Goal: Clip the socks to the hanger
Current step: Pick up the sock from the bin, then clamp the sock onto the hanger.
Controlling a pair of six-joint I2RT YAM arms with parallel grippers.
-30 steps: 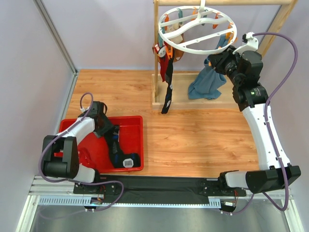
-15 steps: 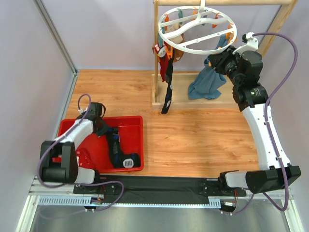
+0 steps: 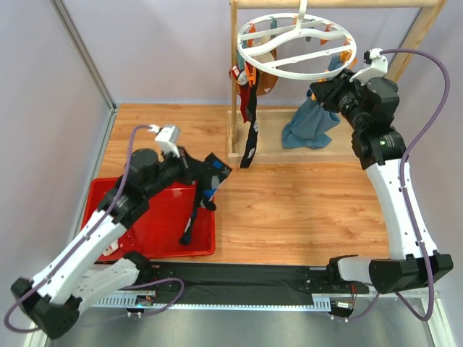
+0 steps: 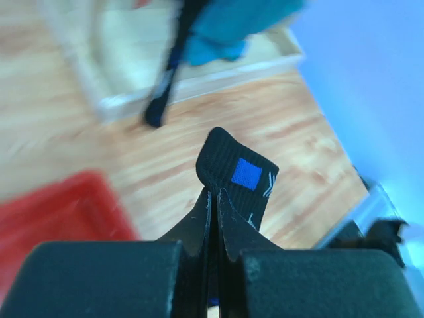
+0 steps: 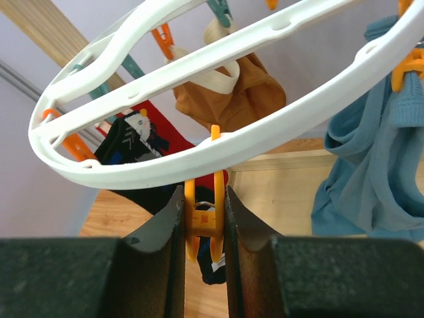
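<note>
Two pinches: left gripper [image 4: 213, 199] clamps black blue-patched fabric sock [image 4: 237, 169]; right gripper [image 5: 203, 228] squeezes orange plastic clip [image 5: 199, 199] on white ring hanger [image 5: 165, 165].

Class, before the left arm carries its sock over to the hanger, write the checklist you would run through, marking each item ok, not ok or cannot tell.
1. The left pincer grips the black fabric sock with a blue patch: ok, fingers shut on it.
2. The sock's hanging end is clear of the red plastic tray: cannot tell.
3. The right pincer holds the orange plastic clip: ok, squeezed between both fingers.
4. The clip's mouth is open: cannot tell, not visible.
5. The sock is near the white round plastic hanger: not ok, far apart.
</note>
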